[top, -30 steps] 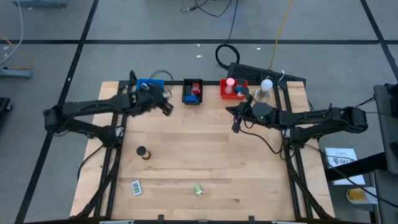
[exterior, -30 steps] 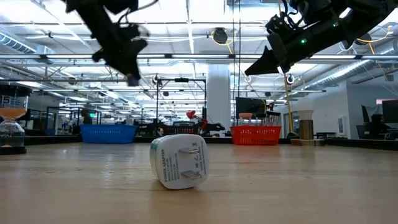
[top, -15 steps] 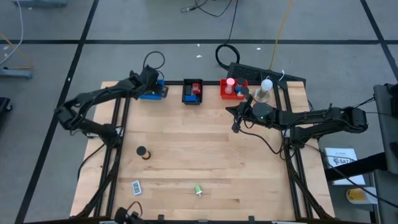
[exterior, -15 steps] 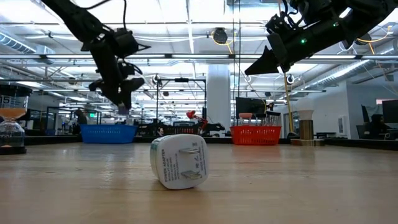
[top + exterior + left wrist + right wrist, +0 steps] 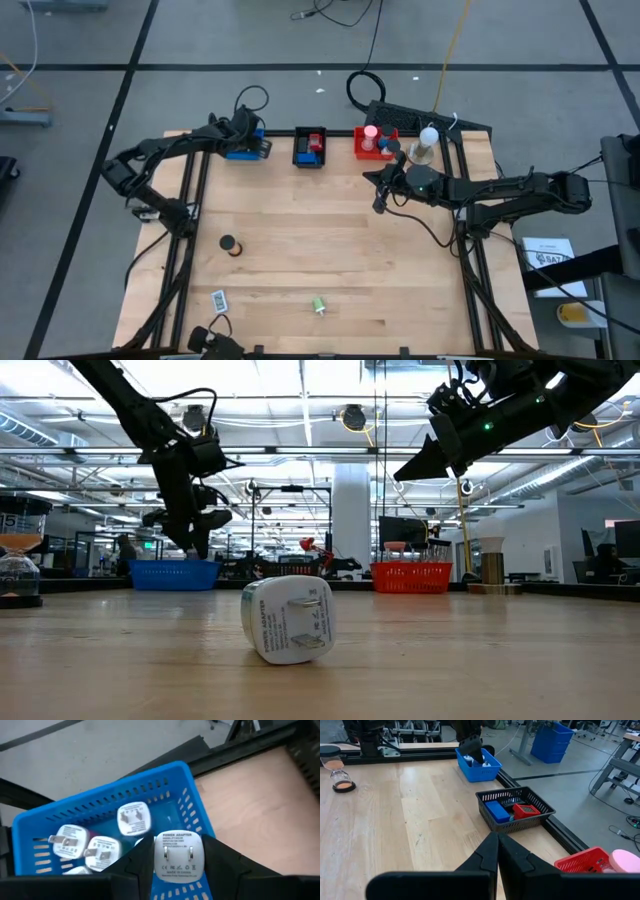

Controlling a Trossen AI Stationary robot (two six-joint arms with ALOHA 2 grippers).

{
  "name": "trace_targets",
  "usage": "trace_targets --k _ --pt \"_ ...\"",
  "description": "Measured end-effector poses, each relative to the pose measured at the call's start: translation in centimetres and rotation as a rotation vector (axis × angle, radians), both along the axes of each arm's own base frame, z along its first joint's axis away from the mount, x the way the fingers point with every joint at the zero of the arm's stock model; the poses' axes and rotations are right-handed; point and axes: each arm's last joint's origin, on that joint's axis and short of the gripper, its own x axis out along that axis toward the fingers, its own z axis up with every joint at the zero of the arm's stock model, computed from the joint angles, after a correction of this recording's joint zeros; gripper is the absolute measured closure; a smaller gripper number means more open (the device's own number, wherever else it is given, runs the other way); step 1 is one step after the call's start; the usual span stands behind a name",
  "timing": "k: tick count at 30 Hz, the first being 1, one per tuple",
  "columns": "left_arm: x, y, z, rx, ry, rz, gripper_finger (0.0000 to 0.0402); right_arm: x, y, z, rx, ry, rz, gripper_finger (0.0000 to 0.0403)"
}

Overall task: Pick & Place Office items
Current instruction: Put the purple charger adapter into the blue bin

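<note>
My left gripper point(image 5: 177, 862) hangs over the blue tray point(image 5: 243, 146) at the table's far left, shut on a white power adapter point(image 5: 177, 854). Several more white adapters point(image 5: 102, 851) lie inside that tray. My right gripper point(image 5: 378, 204) hovers shut and empty above the table's far right part. On the wood are a black-ended hourglass point(image 5: 229, 245), another white adapter point(image 5: 219, 300) and a small green item point(image 5: 318, 306). The low view shows that adapter point(image 5: 288, 620) resting on its rounded edge. My left gripper pinches the white adapter by its two opposite side walls point(image 5: 159, 857), one finger on each. The fingers point(image 5: 220, 865) slant down from above. The adapter's printed, pronged face point(image 5: 177, 851) is turned toward the wrist camera. It hangs clear above the blue tray's inside.
A black tray point(image 5: 310, 147) with blue and red items and a red tray point(image 5: 374, 142) with a pink-topped item stand along the far edge. A white ball-topped stand point(image 5: 427, 140) is at the far right. The hourglass point(image 5: 18, 565) stands at the side.
My left gripper has swung toward the table's far left corner and sunk, from beside the blue tray to just above it. It has turned somewhat on the way and has kept the white adapter in its hold. Most of the move came in the earlier half second.
</note>
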Motion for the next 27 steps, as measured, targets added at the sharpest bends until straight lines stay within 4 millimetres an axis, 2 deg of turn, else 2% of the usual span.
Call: trace_targets --k 7,19,27 --pt "0.0 0.2 -0.1 0.003 -0.002 0.005 0.0263 0.0 0.0 0.0 0.0 0.0 0.0 0.0403" --pt "-1.2 0.4 -0.1 0.011 0.056 0.062 0.0263 0.0 0.0 0.0 0.0 0.001 0.0 0.0403" --pt "-0.4 0.1 0.1 0.009 0.017 0.016 0.0263 0.0 0.0 0.0 0.001 0.0 0.0 0.0403"
